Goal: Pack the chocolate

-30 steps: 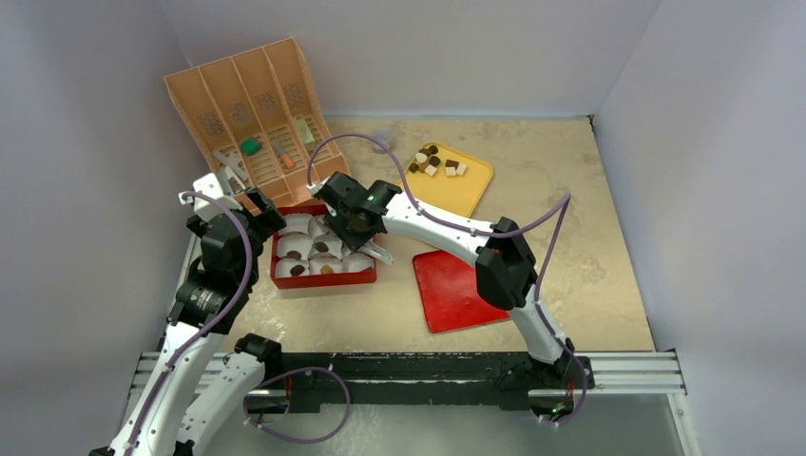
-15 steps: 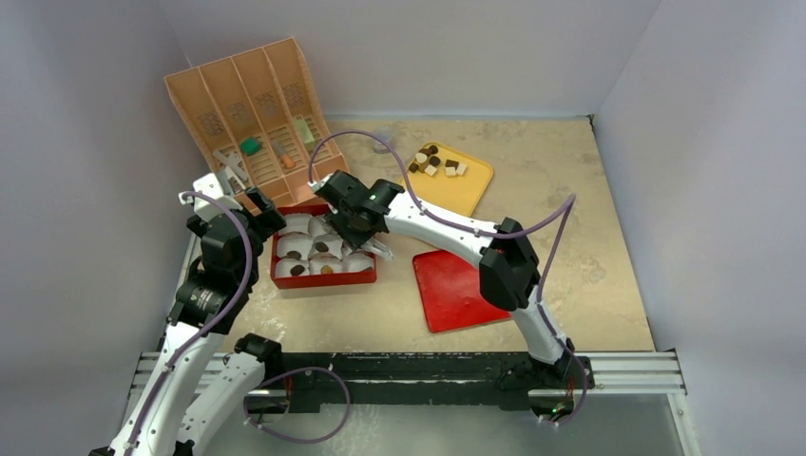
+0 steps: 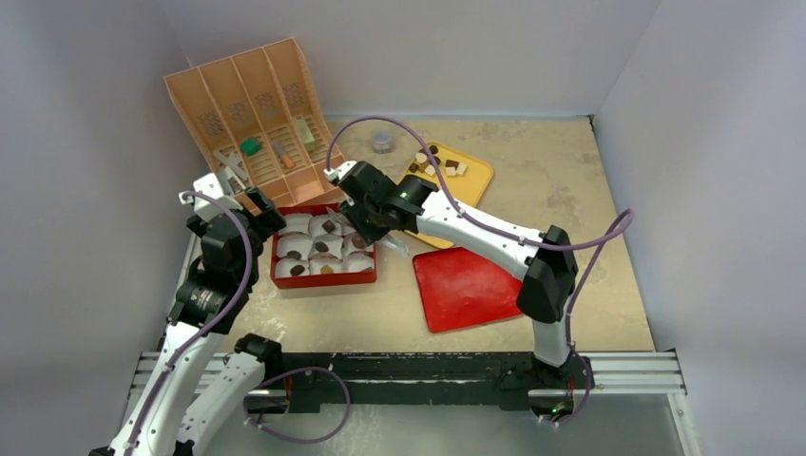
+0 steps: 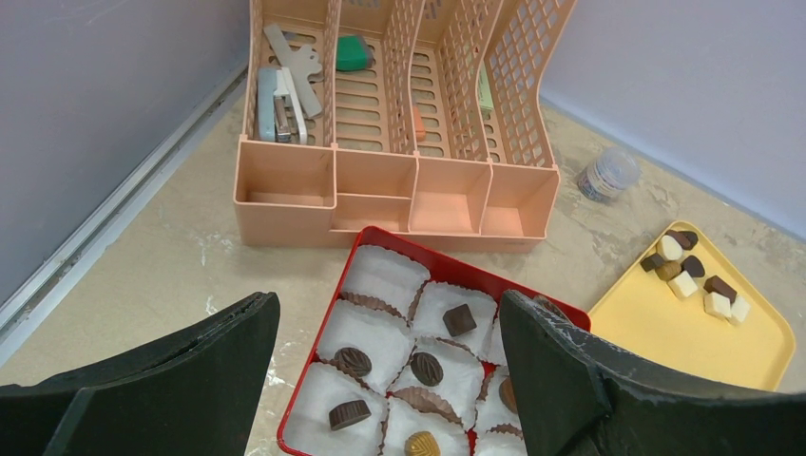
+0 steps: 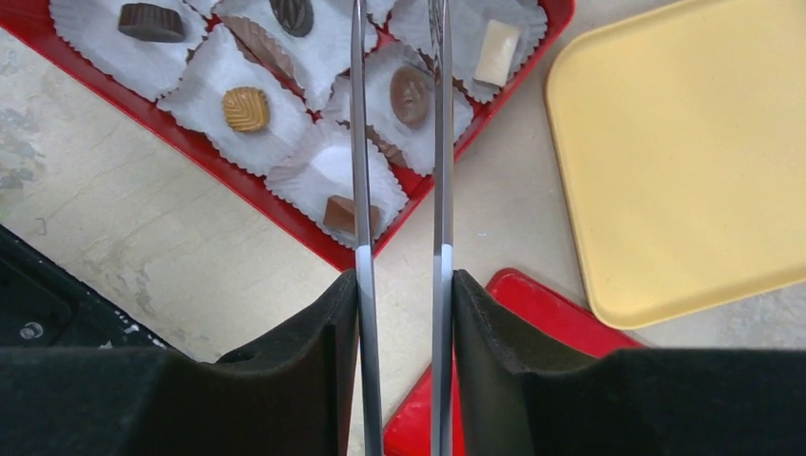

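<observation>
Since a second ago the right pincer (image 3: 375, 217) has mostly risen, staying near the red box's far right corner, and its elbow has swung out beyond the red lid (image 3: 466, 290). It is clamped on a pair of tweezers (image 5: 358, 142) whose blades stand slightly apart. Their tips run out of the wrist view, so I cannot tell whether they carry anything. Under the blades lies a brown oval chocolate (image 5: 411, 95) in its paper cup (image 5: 397, 59), with a white piece (image 5: 497, 52) just beside it. The left pincer (image 4: 388, 318) hangs wide apart and empty at the box's left side. More loose chocolates (image 3: 435, 163) lie on the yellow tray (image 3: 475, 185), well apart from the tweezers. My worry is that the thin blades, low over filled cups, could snag crinkled paper or flick a seated piece out onto the desk (image 3: 570, 190).
</observation>
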Robot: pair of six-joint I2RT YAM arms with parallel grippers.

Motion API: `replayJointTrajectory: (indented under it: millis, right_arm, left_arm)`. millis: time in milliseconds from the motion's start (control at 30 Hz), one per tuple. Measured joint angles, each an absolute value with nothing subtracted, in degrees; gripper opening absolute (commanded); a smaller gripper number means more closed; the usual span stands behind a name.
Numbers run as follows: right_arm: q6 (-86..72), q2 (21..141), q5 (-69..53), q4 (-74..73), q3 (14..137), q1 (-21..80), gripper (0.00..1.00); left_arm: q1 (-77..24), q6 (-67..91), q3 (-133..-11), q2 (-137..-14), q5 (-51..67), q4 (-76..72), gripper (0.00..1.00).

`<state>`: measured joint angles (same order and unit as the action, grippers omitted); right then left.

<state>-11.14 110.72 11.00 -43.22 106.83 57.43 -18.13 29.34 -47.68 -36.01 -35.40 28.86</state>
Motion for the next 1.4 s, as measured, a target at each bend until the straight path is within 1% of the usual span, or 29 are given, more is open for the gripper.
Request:
replayJointTrajectory:
  millis: [267,500,633,833,1167,1400]
  right_arm:
    - [-11.1,107.6,12.9,-43.2,103.3,54.0,0.4]
    - [-10.6,102.5,14.3,-42.5,99.7,45.9,0.41]
    - [-9.6,102.0,14.8,-41.1,98.8,41.4,0.41]
    - [-7.2,104.6,15.5,-38.7,98.0,37.1,0.42]
    - [-0.8,115.0,14.9,-36.4,101.0,33.3,0.42]
    - [2.8,116.0,13.8,-35.4,103.4,32.4,0.42]
  left_arm:
    - [-18.2,29.3,-47.7,-36.6,-34.7,28.8,0.85]
    - [-18.1,29.3,-47.7,-37.2,-33.7,28.8,0.85]
    - [-18.1,29.3,-47.7,-37.3,-33.1,28.8,0.85]
    - [-18.1,29.3,-47.7,-37.4,-32.6,28.8,0.85]
    - [-18.1,29.3,-47.7,-37.4,-31.7,28.8,0.85]
    - [-18.1,29.3,-47.7,-37.2,-31.7,28.7,0.85]
